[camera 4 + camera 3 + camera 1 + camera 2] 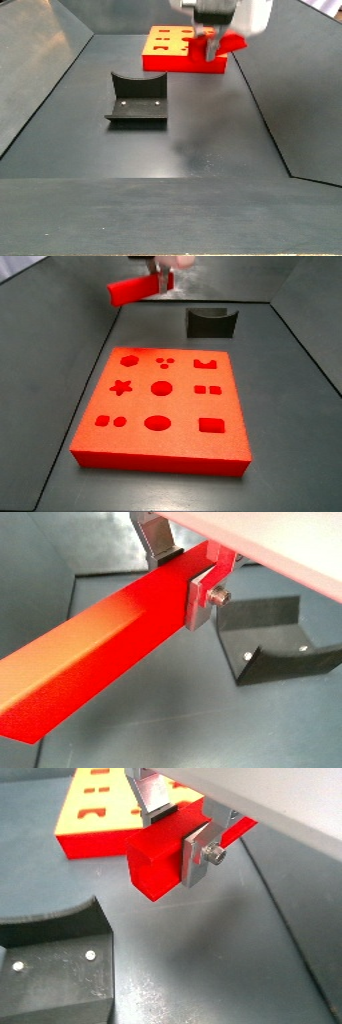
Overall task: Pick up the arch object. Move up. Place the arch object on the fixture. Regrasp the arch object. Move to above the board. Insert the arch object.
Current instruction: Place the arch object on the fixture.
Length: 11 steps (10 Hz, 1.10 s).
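One gripper: mine, silver plates clamping smooth red arch object, raised above floor.
Fixture: dark, scooped top.
Board: red, recessed cutouts.

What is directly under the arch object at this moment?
Only bare dark floor. The gripper holds the arch object in the air between its fingers. The fixture stands off to one side, not underneath, and the board lies apart. The floor patch right below is partly hidden.

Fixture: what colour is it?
Dark grey-black fixture, clearest in a side view; the tool holds the arch object.
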{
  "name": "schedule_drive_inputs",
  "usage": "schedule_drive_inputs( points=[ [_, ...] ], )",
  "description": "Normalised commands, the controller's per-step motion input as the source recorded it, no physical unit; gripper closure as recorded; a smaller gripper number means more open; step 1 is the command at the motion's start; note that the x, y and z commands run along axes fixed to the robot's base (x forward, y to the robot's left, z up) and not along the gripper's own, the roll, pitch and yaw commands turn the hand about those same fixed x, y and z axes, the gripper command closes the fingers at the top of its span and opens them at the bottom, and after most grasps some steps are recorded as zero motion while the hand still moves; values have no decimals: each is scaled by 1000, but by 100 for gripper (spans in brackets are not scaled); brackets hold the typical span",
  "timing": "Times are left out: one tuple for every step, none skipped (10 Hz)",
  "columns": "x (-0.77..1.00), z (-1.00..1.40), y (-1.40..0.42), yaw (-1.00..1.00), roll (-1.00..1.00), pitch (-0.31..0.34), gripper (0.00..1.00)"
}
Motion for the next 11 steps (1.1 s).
schedule_drive_inputs(
  points=[
    [-18,824,-12,13,-49,39,100],
    [-13,714,-12,13,-54,42,100],
    [-5,490,-11,12,-63,56,100],
    [5,324,-9,12,-70,64,100],
    [1000,12,283,1000,-8,81,100],
    [1000,-29,283,1000,-8,85,100],
    [1000,-36,247,1000,-9,95,100],
    [1000,-16,199,1000,-10,104,100],
    [1000,-12,177,1000,-11,118,100],
    [1000,-10,156,1000,-13,135,100],
    [1000,-4,130,1000,-16,161,100]
  ],
)
